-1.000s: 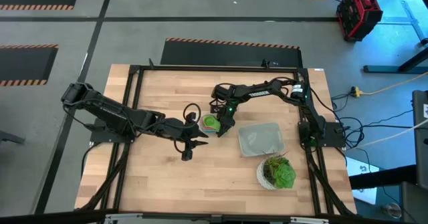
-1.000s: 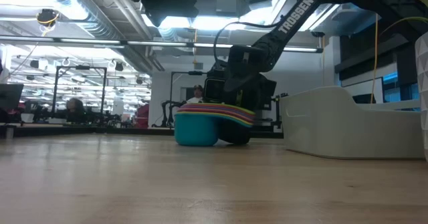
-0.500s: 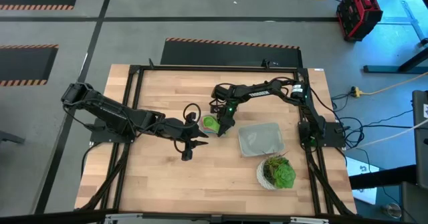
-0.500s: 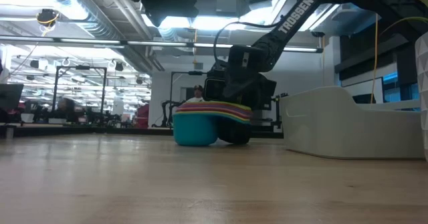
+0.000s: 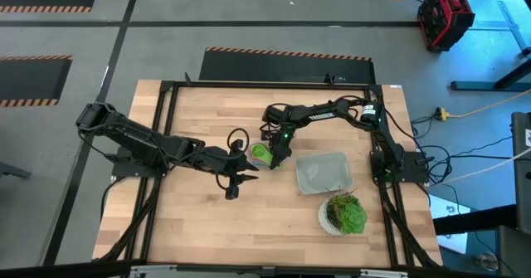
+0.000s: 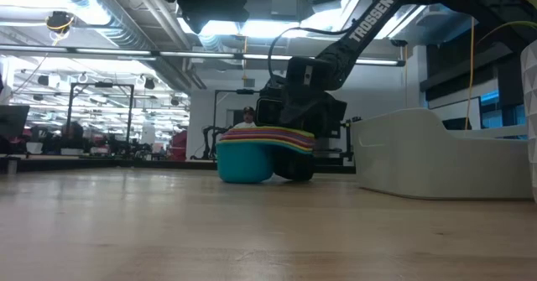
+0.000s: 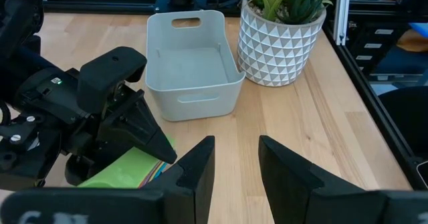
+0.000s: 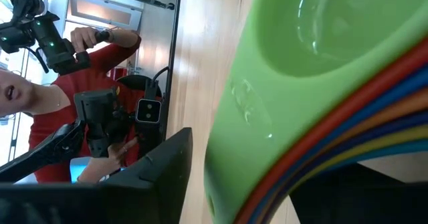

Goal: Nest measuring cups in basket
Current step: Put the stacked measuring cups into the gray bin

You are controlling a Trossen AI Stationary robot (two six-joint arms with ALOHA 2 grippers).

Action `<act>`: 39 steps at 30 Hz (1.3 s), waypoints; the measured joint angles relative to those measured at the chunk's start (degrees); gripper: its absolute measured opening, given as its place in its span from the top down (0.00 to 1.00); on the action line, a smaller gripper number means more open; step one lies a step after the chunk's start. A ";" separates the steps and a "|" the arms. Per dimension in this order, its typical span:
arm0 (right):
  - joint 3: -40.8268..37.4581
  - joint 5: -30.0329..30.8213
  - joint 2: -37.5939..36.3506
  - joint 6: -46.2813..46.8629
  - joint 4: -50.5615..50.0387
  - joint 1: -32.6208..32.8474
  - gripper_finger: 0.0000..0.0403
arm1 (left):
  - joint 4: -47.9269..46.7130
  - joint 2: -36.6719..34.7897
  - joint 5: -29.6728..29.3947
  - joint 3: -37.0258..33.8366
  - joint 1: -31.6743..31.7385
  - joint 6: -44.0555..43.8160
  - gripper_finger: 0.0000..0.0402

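The measuring cups (image 5: 261, 153) sit nested in one stack near the table's middle, green on top and teal (image 6: 245, 168) at the bottom, just left of the light-gray basket (image 5: 323, 173). My right gripper (image 5: 277, 157) is part open, closing on the stack's handle side. The green cup (image 8: 314, 57) fills the right wrist view. My left gripper (image 5: 235, 184) hovers open nearer the table's near edge, left of the stack; its wrist view shows the basket (image 7: 194, 63) and the right gripper's dark body. My right gripper does not yet pinch but has the stacked handles (image 6: 295, 143) of the measuring cups between its two fingers, one finger (image 8: 160, 177) over the green top side and one below. It comes slanting down from the table's far right. The stack is level, with the teal bottom cup on the table.
A round white pot with a green plant (image 5: 343, 213) stands just near of the basket, toward the table's right near corner. Bare wood lies left and near of the stack. A person in red (image 8: 60, 90) stands beyond the table.
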 joint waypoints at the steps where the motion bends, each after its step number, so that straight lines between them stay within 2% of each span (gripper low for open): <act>1: 0.00 0.00 0.00 0.00 0.00 0.00 0.47 | -0.01 0.00 0.00 0.00 -0.01 -0.01 0.73; 17: 0.00 0.00 0.00 0.00 0.00 -0.02 0.48 | 0.00 -0.01 0.02 0.00 -0.02 0.00 0.73; 29: 0.00 0.01 0.00 -0.15 -0.02 -0.02 0.67 | 0.00 0.00 0.02 0.00 -0.02 0.00 0.73; 39: 0.00 0.00 0.00 -0.17 0.00 -0.02 0.68 | 0.00 0.01 0.02 0.00 -0.02 0.00 0.73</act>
